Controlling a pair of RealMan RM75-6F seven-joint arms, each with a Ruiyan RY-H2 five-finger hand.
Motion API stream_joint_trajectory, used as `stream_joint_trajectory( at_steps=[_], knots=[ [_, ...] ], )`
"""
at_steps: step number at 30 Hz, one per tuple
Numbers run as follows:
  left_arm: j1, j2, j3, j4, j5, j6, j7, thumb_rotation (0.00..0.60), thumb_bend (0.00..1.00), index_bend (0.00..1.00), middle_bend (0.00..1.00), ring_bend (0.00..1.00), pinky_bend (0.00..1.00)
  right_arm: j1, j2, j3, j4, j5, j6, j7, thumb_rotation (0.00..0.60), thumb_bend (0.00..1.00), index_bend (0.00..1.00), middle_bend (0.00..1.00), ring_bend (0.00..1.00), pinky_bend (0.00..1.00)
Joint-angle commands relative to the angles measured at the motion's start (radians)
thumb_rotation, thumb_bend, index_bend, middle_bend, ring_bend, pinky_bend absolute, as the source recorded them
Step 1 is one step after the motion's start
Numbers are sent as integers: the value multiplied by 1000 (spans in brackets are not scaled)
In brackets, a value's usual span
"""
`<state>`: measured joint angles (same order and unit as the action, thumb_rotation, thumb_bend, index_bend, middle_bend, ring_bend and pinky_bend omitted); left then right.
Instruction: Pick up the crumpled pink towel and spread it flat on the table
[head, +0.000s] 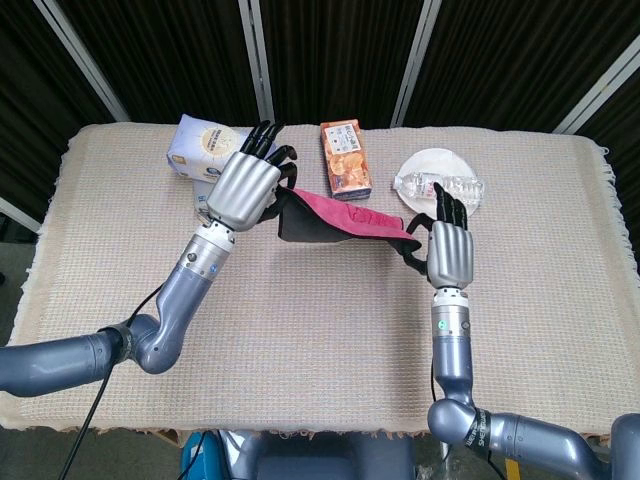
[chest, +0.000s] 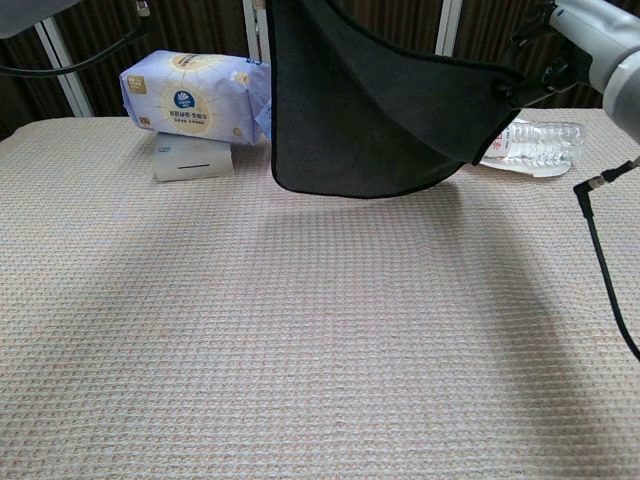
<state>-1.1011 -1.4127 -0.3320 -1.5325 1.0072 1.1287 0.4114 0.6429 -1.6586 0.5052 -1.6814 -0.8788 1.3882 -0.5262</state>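
At frame centre we hold the towel (head: 340, 222) stretched in the air, left hand (head: 243, 189) and right hand (head: 448, 253) each gripping a corner.

Pink towel (head: 340, 216) with dark grey underside, beige waffle-weave tablecloth (head: 300, 330), orange box (head: 345, 158), silver-grey hands.

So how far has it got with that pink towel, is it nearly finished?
Roughly halfway. Picking up looks done: the pink towel is off the table, stretched between the left hand and right hand, each holding one end. In hand is the opening out; in the chest view it hangs as a broad sheet that sags in the middle. Left to do: lower it onto the table, lay it flat and let go.
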Motion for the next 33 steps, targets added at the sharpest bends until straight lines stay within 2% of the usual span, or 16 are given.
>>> stream_joint_trajectory(
  at_steps=[1, 10, 18, 33],
  knots=[
    [13, 2, 3, -3, 2, 4, -7, 600, 484, 543, 298, 11, 29, 23, -3, 15, 11, 8, -6, -13, 600, 560, 597, 31, 0, 0],
    [45, -13, 17, 10, 9, 3, -20, 600, 484, 540, 298, 10, 29, 81, -20, 36, 68, 20, -20, -23, 600, 560, 612, 37, 0, 0],
    [53, -30, 8, 50, 15, -6, -32, 600, 484, 537, 298, 10, 29, 122, -21, 72, 112, 29, -18, -13, 600, 560, 612, 37, 0, 0],
    [40, -64, -53, 108, 7, -3, -53, 600, 484, 535, 300, 11, 29, 157, 7, 102, 103, 17, 18, -5, 600, 560, 612, 37, 0, 0]
  ],
)
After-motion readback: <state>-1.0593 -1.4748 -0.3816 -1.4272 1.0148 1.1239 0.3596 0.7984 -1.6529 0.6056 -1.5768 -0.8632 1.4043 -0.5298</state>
